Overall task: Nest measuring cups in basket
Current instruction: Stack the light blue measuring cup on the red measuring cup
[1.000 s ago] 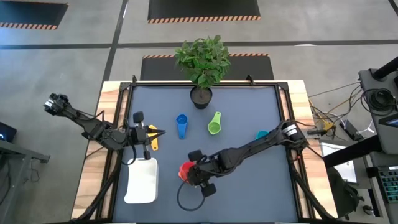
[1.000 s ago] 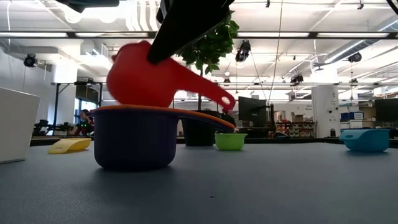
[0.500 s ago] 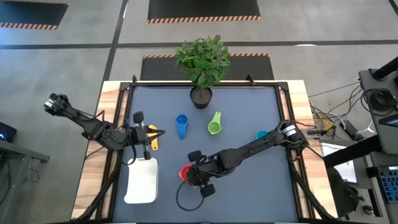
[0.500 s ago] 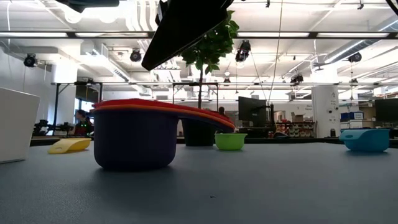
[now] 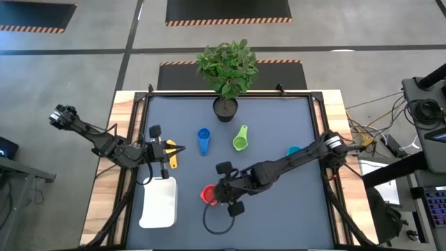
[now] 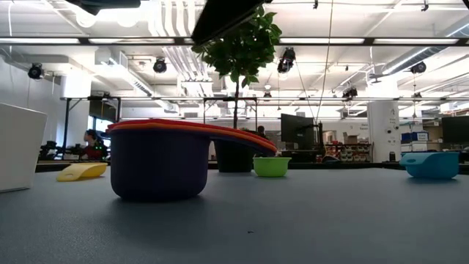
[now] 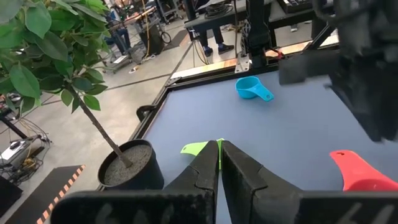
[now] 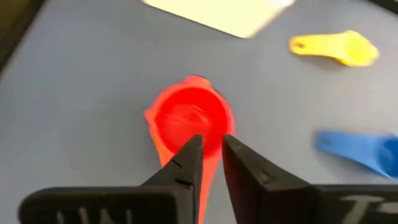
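Note:
A red-pink cup (image 5: 207, 194) sits nested in an orange cup inside a purple cup (image 6: 157, 165), handles stacked; its bowl shows in the right wrist view (image 8: 189, 121). My right gripper (image 8: 211, 146) hovers just above the red cup (image 6: 157, 123), fingers narrowly open and holding nothing. My left gripper (image 5: 174, 148) is shut and empty, over the yellow cup (image 5: 171, 156) lying on the table's left side. The white basket (image 5: 159, 203) lies near the left front. Blue (image 5: 203, 141), green (image 5: 240, 138) and teal (image 5: 293, 150) cups rest on the mat.
A black plant pot (image 5: 225, 109) with a leafy plant stands at the far middle edge. The basket's wall shows at the low view's left edge (image 6: 16, 147). Bare mat lies at the right front (image 5: 293, 209).
The red-pink cup, held tilted above the stack a second ago, has dropped into the orange cup and sits level. My right gripper has let it go, risen clear of it and drifted slightly toward the table's right edge.

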`<state>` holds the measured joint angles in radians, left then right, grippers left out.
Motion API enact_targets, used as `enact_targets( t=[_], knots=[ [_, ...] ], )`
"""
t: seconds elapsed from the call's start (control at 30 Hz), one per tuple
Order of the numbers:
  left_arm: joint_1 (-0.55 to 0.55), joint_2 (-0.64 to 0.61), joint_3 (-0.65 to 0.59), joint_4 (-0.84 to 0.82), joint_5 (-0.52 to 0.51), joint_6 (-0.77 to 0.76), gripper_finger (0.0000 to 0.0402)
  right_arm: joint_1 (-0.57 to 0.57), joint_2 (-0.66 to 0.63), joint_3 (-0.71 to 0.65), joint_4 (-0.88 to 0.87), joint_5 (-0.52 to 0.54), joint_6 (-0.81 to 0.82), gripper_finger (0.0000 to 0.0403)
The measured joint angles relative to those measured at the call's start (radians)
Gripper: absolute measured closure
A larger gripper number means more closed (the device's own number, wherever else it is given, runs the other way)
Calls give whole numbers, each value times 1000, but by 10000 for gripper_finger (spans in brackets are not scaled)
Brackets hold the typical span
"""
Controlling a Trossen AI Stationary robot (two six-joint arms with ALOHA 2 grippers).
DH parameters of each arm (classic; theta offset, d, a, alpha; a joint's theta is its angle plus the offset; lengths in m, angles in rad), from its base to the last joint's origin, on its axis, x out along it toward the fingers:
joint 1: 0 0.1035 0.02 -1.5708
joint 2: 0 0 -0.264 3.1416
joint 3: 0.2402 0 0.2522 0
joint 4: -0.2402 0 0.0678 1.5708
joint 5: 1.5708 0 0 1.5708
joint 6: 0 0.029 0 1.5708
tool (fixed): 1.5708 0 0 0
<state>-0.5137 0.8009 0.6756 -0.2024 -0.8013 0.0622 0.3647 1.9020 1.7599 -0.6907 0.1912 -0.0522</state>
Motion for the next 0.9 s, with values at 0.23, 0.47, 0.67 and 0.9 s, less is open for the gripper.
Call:
enact_targets(
  t=[0.23,0.47,0.67,0.9],
  knots=[
    [0,0,0,1,0,-4,402,4,-55,-4,-93,46,36,389],
    [0,0,0,2,0,-12,402,4,-102,-115,-58,46,22,394],
    [0,1,0,2,0,-19,402,3,-197,-275,64,55,55,394],
    [0,4,0,2,0,-19,402,-11,-334,-449,98,227,276,394]
  ],
)
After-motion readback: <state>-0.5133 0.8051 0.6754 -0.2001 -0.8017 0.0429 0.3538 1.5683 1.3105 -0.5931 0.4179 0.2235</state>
